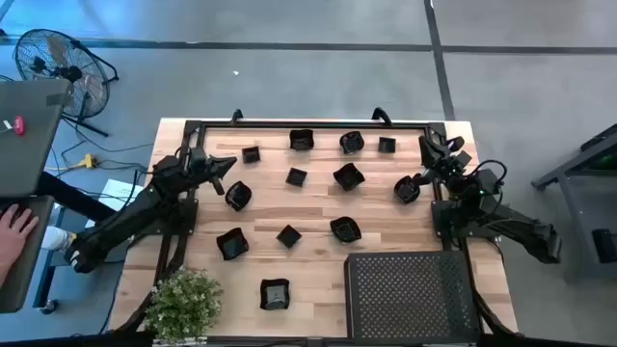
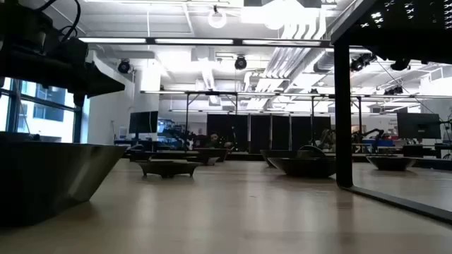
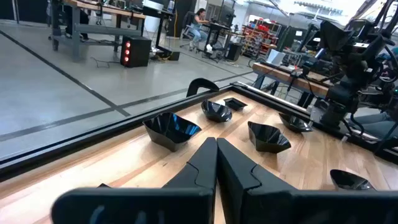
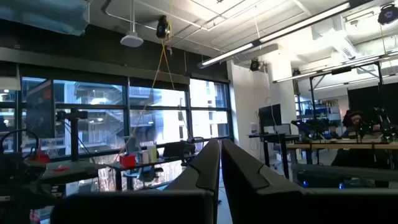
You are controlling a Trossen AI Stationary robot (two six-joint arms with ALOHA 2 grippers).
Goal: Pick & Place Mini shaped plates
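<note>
Several small glossy black mini plates (image 1: 296, 176) lie spread over the wooden table (image 1: 318, 207). My left gripper (image 1: 229, 164) is shut and empty at the table's left side, between a plate (image 1: 251, 154) by the back edge and a plate (image 1: 238, 196) just in front of it. In the left wrist view its fingertips (image 3: 216, 149) meet above the wood, with plates (image 3: 173, 129) ahead. My right gripper (image 1: 431, 149) is shut and empty near the back right corner, raised and pointing off the table; its fingers (image 4: 219, 155) face the room. A plate (image 1: 407, 189) lies beside the right arm.
A large black perforated tray (image 1: 410, 294) sits at the front right. A potted green plant (image 1: 183, 304) stands at the front left corner. A black frame (image 1: 318, 123) runs along the back edge. A person's hand (image 1: 12, 231) rests on a desk at far left.
</note>
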